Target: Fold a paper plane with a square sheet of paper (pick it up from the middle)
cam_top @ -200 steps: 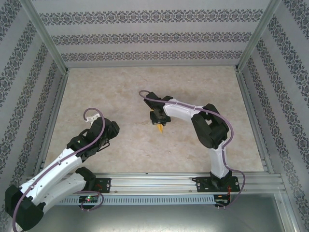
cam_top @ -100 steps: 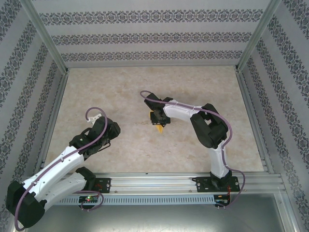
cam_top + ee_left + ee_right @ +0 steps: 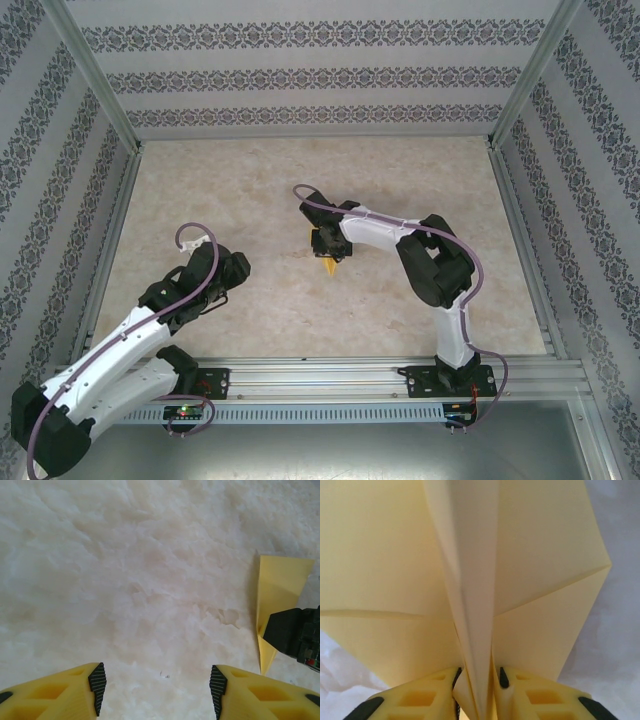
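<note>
The square sheet of paper stands folded as a yellow-orange paper plane (image 3: 330,265) near the middle of the table. In the left wrist view the paper plane (image 3: 277,587) lies at the right with its point toward me. My right gripper (image 3: 327,252) is over it. In the right wrist view the right gripper (image 3: 477,676) stands slightly open, and the plane's centre keel (image 3: 470,605) rises splayed between the jaws, with paper brushing both pads. My left gripper (image 3: 240,268) hovers to the plane's left. In its own view the left gripper (image 3: 157,682) is open over bare table.
The marble-patterned tabletop (image 3: 250,190) is ringed by patterned walls (image 3: 300,80) and a metal rail (image 3: 380,375) along the near edge. The right arm's black wrist (image 3: 295,632) shows beside the plane in the left wrist view.
The right jaws have parted a little around the plane's keel. The left arm has hardly shifted and its jaws stand slightly wider.
</note>
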Controlling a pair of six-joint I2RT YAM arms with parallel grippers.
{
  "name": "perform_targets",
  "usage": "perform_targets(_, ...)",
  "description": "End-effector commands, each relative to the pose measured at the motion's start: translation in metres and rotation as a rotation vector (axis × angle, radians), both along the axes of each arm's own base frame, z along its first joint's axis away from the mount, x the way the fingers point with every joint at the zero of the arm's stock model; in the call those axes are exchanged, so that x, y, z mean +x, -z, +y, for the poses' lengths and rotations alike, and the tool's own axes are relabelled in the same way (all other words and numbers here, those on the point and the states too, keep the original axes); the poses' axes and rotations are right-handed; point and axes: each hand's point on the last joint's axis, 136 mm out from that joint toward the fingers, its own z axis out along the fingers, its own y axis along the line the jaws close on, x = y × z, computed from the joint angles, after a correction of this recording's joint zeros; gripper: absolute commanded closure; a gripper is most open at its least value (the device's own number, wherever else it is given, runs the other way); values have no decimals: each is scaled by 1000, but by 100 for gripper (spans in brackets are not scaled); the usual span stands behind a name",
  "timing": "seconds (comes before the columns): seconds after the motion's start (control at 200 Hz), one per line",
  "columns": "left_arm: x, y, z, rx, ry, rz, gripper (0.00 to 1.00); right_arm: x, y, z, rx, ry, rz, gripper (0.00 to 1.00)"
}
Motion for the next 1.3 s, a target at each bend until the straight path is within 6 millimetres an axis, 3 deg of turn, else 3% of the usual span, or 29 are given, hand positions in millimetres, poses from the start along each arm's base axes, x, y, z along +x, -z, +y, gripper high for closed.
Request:
perform_targets(0.0, 3, -21, 11, 64, -2, -48, 39, 7, -60, 6, 77, 19, -96, 60)
perform_targets(0.055, 3, -25, 15, 86, -4, -53, 38, 7, -80, 4, 93, 12, -133, 52)
perform_targets(0.235, -1, -27, 22, 125, -5, -56, 38, -5, -143, -13, 119, -10, -286, 50)
perform_targets(0.315, -2, -26, 23, 129, -6, -61, 38, -13, -171, -28, 144, -8, -402, 43)
perform_targets(0.495, 0, -27, 25, 140, -12, -76, 37, -29, -187, -82, 132, 77, -470, 42)
perform_targets(0.709, 0, -30, 32, 198, -9, -86, 33, -52, -202, -164, 52, 220, -637, 37)
perform_targets(0.804, 2, -37, 42, 268, -21, -125, 27, -64, -204, -205, -46, 283, -745, 30)
perform_targets(0.849, 5, -43, 49, 317, -35, -152, 23, -68, -206, -216, -92, 249, -794, 21)
perform_targets(0.994, 18, -57, 74, 474, -143, -201, 16, -69, -203, -248, -231, 224, -894, 5)
perform_targets(1.054, 28, -57, 79, 542, -161, -193, 16, -65, -188, -267, -307, 253, -876, 3)
perform_targets(1.114, 39, -50, 90, 612, -188, -165, 14, -56, -169, -271, -317, 193, -844, 5)
perform_targets(1.294, 77, -15, 118, 755, -199, -124, 0, -28, -121, -301, -297, 267, -773, 5)
